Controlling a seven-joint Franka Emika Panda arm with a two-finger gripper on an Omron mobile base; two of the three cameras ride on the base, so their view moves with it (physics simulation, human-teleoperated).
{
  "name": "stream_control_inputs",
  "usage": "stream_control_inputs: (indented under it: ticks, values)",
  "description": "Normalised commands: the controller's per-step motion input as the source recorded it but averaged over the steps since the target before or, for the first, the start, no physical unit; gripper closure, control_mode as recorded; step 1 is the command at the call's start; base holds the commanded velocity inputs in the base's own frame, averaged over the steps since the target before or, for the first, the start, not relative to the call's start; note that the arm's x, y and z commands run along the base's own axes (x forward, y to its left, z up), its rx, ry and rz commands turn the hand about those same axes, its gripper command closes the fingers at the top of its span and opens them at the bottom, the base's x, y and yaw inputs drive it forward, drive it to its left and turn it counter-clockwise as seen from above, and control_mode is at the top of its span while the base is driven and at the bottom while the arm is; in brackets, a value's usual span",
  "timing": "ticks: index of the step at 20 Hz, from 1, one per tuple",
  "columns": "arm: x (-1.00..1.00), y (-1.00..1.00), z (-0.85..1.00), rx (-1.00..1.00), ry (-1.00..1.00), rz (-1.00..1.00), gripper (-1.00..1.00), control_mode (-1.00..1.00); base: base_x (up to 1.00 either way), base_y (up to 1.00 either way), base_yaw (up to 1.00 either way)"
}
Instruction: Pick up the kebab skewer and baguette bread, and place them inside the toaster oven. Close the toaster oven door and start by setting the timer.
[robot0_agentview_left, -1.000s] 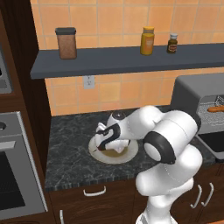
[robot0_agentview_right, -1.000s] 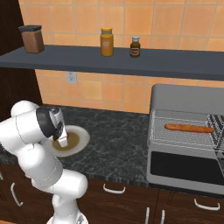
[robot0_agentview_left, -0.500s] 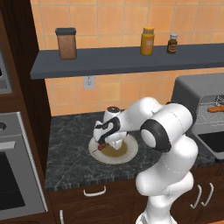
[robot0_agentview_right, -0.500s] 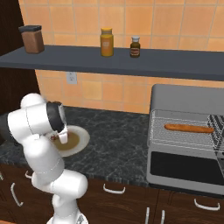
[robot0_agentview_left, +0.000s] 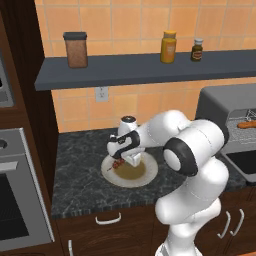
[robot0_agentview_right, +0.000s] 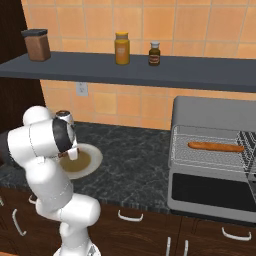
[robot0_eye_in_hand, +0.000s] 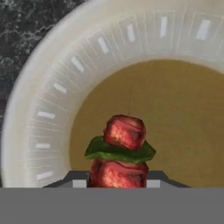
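Note:
The kebab skewer (robot0_eye_in_hand: 124, 139), red chunks with a green slice, is held just above a round white plate (robot0_eye_in_hand: 52, 87) on the dark counter. My gripper (robot0_eye_in_hand: 118, 178) is raised above the plate, and its fingertips (robot0_eye_in_hand: 78, 178) press against both sides of the nearest red chunk. From the left base view the gripper (robot0_agentview_left: 126, 160) sits over the plate (robot0_agentview_left: 145, 177), with the skewer (robot0_agentview_left: 118, 164) poking out to its left. The baguette bread (robot0_agentview_right: 215, 146) lies on the rack inside the toaster oven (robot0_agentview_right: 215, 112). The toaster oven door (robot0_agentview_right: 210, 192) hangs open.
A grey shelf (robot0_agentview_left: 150, 70) above the counter carries a brown canister (robot0_agentview_left: 75, 49), a yellow jar (robot0_agentview_left: 168, 46) and a small dark bottle (robot0_agentview_left: 197, 49). A built-in oven (robot0_agentview_left: 20, 200) stands at the left. Bare dark counter (robot0_agentview_right: 135, 160) lies between plate and toaster oven.
The hand has risen slightly above the plate and its jaws are closed around the kebab skewer.

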Motion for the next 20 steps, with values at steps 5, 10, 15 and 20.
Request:
stream_control_inputs:
  ticks: [5, 10, 15, 20]
  values:
    - [-0.49, -0.94, 0.81, 0.01, -0.05, -0.05, 1.0, -1.0, 0.0, 0.0, 0.0]
    - [-0.31, -1.0, 0.62, 0.04, -0.01, -0.11, 1.0, -1.0, 0.0, 0.0, 0.0]
    - [-0.06, -1.0, 0.46, 0.03, 0.0, -0.18, 1.0, -1.0, 0.0, 0.0, 0.0]
    - [-0.27, -1.0, 0.37, 0.03, 0.0, -0.19, 1.0, -1.0, 0.0, 0.0, 0.0]
